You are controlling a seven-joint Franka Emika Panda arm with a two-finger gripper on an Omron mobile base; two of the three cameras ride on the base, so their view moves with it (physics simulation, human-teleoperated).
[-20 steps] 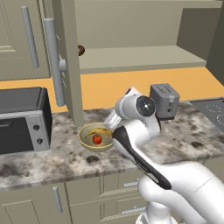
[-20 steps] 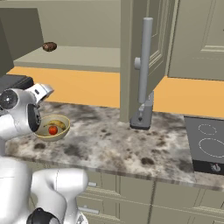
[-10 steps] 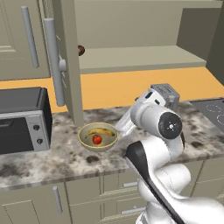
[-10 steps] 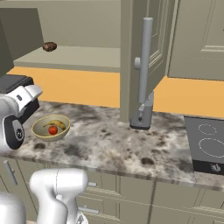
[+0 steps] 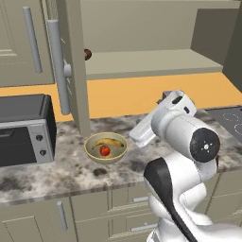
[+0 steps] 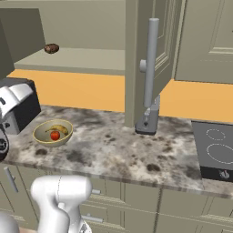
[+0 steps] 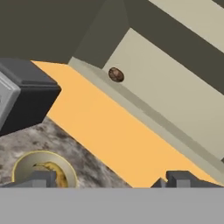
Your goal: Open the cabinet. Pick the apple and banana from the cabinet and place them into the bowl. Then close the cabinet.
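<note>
The white arm has swung away from the round, dull yellow-olive bowl [image 5: 106,148] over the last second: a second ago its wrist hung right over the rim, and now the end effector [image 7: 111,179] is raised and turned up toward the wide olive-beige wall cabinet [image 5: 146,64]. Its fingers [image 7: 41,178] stand wide apart with nothing between them.

That retreat reads as the fruit step being finished. The tiny red apple [image 5: 105,150] lies in the bowl, and the small curved yellow banana [image 5: 107,142] lies just behind it, touching or nearly touching. Only closing the cabinet looks left, since both tall panelled doors [image 6: 148,59] hang open.

The bowl sits on the speckled stone surface [image 6: 113,150], just below and in front of the open left door's [image 5: 71,66] lower edge, between the black toaster oven [image 5: 23,127] and the arm. In the left base view the banana's long axis runs roughly side to side, along the cabinet front; which end is the stem is too small to tell. A small dark brown round object [image 7: 116,75] rests on the cabinet shelf, above the bowl.
</note>
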